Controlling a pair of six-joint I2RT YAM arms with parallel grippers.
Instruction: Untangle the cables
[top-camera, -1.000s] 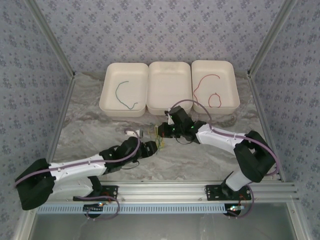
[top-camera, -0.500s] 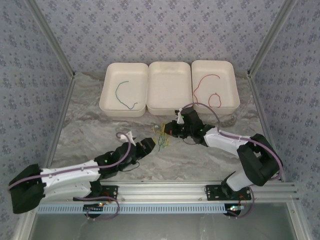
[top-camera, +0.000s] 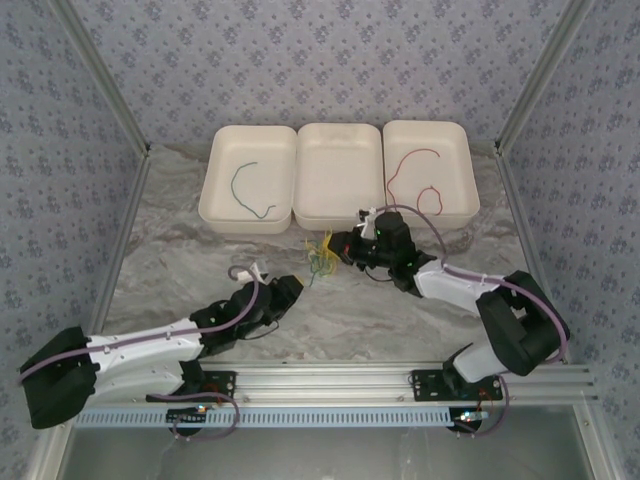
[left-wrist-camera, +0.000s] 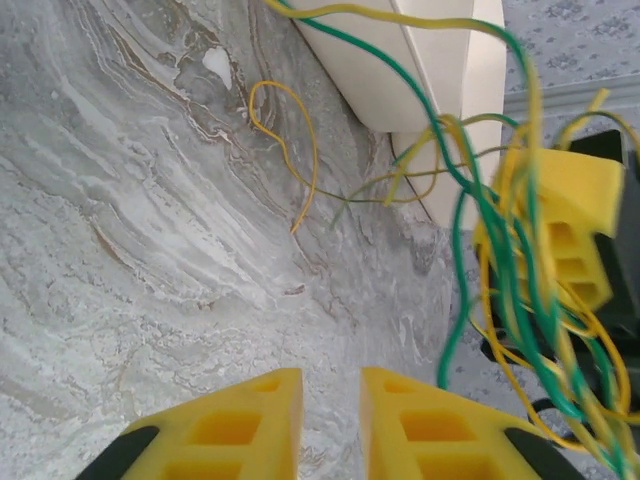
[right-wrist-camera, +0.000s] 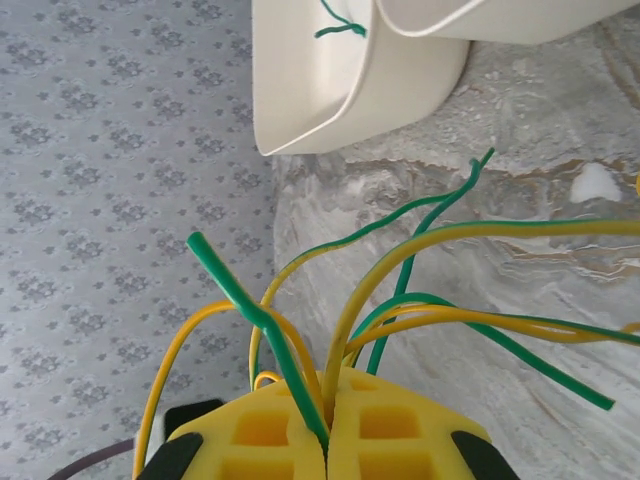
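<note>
3 trays (top-camera: 340, 178), 1 green cable (top-camera: 234, 185), 1 red cable (top-camera: 408, 157), 1 tangle (top-camera: 320, 256)

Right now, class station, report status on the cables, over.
Left pincer slightly open, empty. Right pincer shut on green-yellow tangle. One yellow strand hangs from tangle.

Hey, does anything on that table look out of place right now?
Yes. The yellow and green tangle is pinched in the right gripper, with its strands splaying out in all directions.
</note>
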